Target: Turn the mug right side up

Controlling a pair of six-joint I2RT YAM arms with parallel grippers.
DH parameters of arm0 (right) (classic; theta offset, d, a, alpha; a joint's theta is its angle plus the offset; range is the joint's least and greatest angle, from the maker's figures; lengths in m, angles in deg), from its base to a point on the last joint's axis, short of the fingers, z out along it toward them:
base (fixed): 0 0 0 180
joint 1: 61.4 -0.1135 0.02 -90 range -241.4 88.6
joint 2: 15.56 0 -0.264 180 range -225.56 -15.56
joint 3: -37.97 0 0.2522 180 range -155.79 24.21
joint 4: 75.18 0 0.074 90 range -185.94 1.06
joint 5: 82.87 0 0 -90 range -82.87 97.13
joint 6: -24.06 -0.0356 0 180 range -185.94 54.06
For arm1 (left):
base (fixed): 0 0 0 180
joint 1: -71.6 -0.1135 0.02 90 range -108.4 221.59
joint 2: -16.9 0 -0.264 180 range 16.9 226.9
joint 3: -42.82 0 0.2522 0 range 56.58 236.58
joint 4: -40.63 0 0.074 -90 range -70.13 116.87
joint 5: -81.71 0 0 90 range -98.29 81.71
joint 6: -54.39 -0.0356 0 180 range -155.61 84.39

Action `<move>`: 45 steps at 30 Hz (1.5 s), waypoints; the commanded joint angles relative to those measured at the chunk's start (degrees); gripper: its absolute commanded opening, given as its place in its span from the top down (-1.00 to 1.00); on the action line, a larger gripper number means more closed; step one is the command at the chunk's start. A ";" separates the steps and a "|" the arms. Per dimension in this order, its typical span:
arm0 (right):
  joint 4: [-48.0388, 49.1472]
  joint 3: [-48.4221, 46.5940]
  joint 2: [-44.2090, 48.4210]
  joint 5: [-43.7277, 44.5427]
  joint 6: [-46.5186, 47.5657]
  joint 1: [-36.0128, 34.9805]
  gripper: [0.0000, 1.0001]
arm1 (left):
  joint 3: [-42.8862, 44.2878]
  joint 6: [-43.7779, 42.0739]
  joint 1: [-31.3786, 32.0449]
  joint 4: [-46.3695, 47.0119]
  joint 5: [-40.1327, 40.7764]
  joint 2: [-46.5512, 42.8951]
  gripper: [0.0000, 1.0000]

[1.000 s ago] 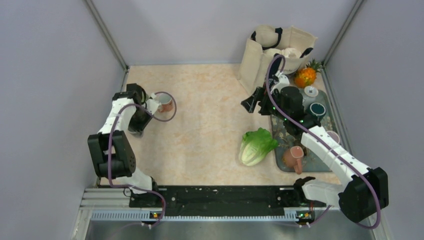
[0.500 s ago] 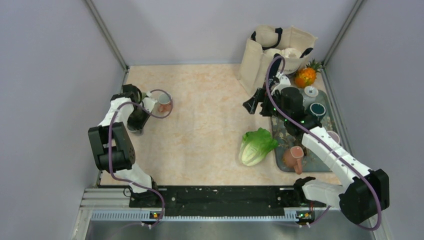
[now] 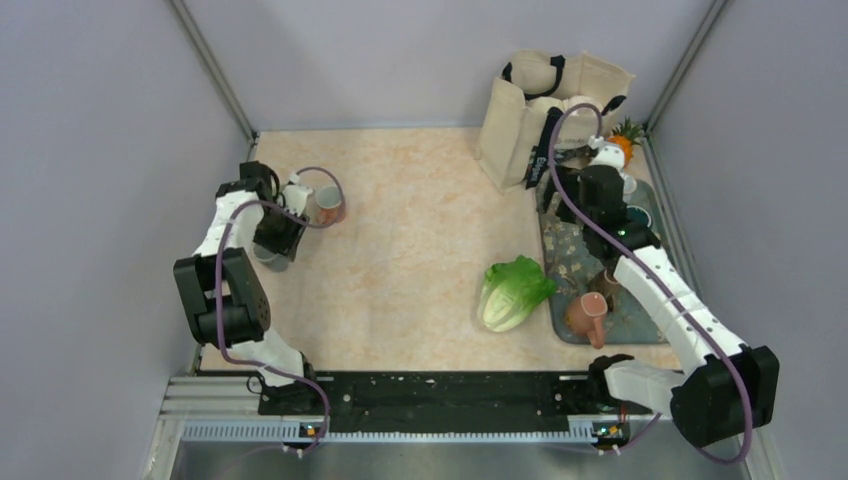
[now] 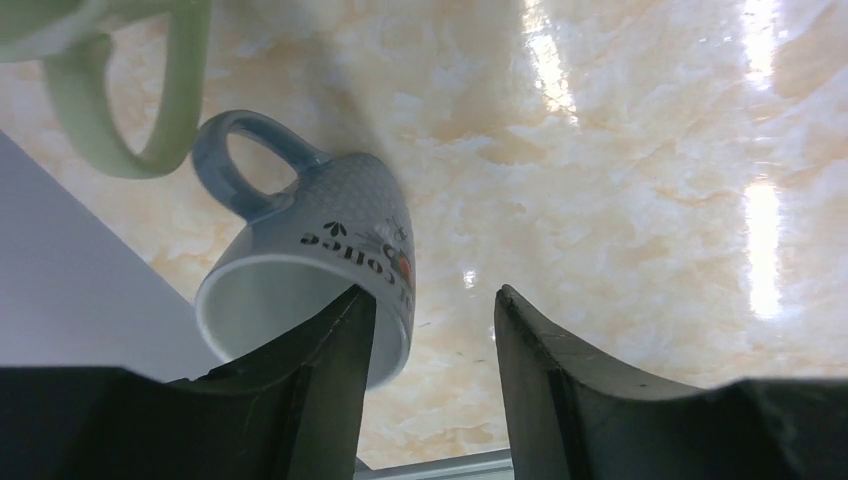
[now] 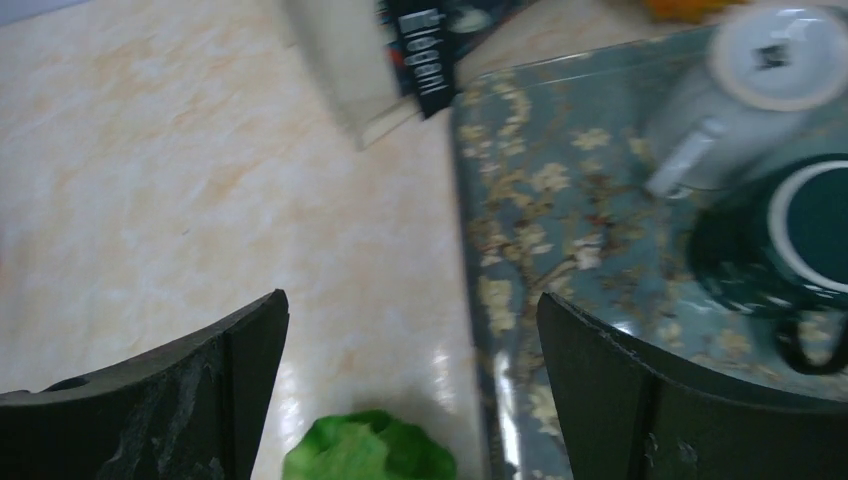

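A blue-and-white mug [image 4: 340, 225] with "coffee" lettering stands upright on the table, its mouth toward the left wrist camera. In the top view it shows as a grey mug [image 3: 265, 258] under the left arm. My left gripper [image 4: 435, 295] is open. Its left finger [image 4: 335, 345] is inside the mug's mouth, and the right finger stands clear of the mug wall. In the top view the left gripper [image 3: 272, 243] is at the table's left edge. My right gripper [image 5: 412, 300] is open and empty above the tray's left edge [image 3: 548, 195].
A pinkish mug [image 3: 328, 205] stands beside the left gripper; a pale green handle [image 4: 130, 100] shows nearby. A floral tray [image 3: 565, 255] holds a pink mug [image 3: 588, 315], a teal mug [image 5: 810, 225] and an upside-down white mug [image 5: 760, 60]. Lettuce [image 3: 512, 290], tote bag [image 3: 550, 100], pineapple [image 3: 625, 135].
My right arm has swung right, from beside the tray to over its left edge. My left gripper has shifted slightly, and the grey mug now shows beneath it.
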 commanded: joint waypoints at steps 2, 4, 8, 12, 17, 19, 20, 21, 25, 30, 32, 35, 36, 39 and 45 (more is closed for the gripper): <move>1.72 0.79 -3.69 14.55 2.06 9.39 -0.65 | 6.26 1.67 -0.21 -5.61 -6.28 -6.76 -0.07; 5.03 1.03 -7.11 18.13 2.30 10.34 -0.42 | 7.85 2.51 -0.14 -7.24 -8.06 -8.32 -0.07; 11.69 0.82 -13.53 22.42 1.26 11.39 -0.30 | 8.29 4.87 0.12 -8.33 -11.74 -12.31 -0.07; 15.80 -0.04 -18.66 24.65 0.58 13.84 -0.23 | 6.46 5.29 0.42 -7.92 -16.06 -16.89 -0.10; 16.45 -2.67 -25.79 24.24 -0.24 16.29 -0.12 | 4.95 4.95 0.47 -6.83 -20.08 -20.25 -0.12; 16.74 -3.37 -28.73 24.31 -0.25 16.55 -0.11 | 5.38 5.01 0.47 -6.89 -21.01 -20.45 -0.12; 16.74 -3.75 -30.00 24.50 -0.22 16.58 -0.11 | 5.71 5.03 0.48 -7.09 -21.32 -20.42 -0.13; 16.73 -4.04 -31.06 24.66 -0.18 16.67 -0.10 | 5.97 4.82 0.55 -7.32 -21.66 -20.36 -0.12; 19.80 -4.71 -33.91 24.34 0.60 17.10 -0.04 | 7.06 4.00 0.56 -8.22 -22.04 -20.08 -0.12; 20.71 -5.87 -36.44 24.84 1.50 17.65 -0.01 | 8.29 3.43 0.59 -8.98 -22.18 -19.41 -0.13; 20.93 -6.53 -37.39 24.51 1.46 18.24 0.01 | 8.91 3.47 0.52 -9.26 -22.41 -18.87 -0.13; 20.95 -7.83 -39.01 23.92 1.79 18.75 0.02 | 9.68 3.78 0.56 -9.36 -22.55 -18.16 -0.12; 21.02 -8.34 -39.59 23.89 2.01 18.84 0.03 | 9.88 3.72 0.56 -9.34 -22.56 -17.97 -0.12; 20.79 -9.45 -41.12 23.31 2.28 19.17 0.05 | 10.32 3.90 0.60 -9.36 -22.00 -17.40 -0.12; 21.50 -9.75 -42.16 23.01 2.99 19.31 0.72 | 10.64 4.18 0.56 -9.68 -22.12 -17.26 -0.12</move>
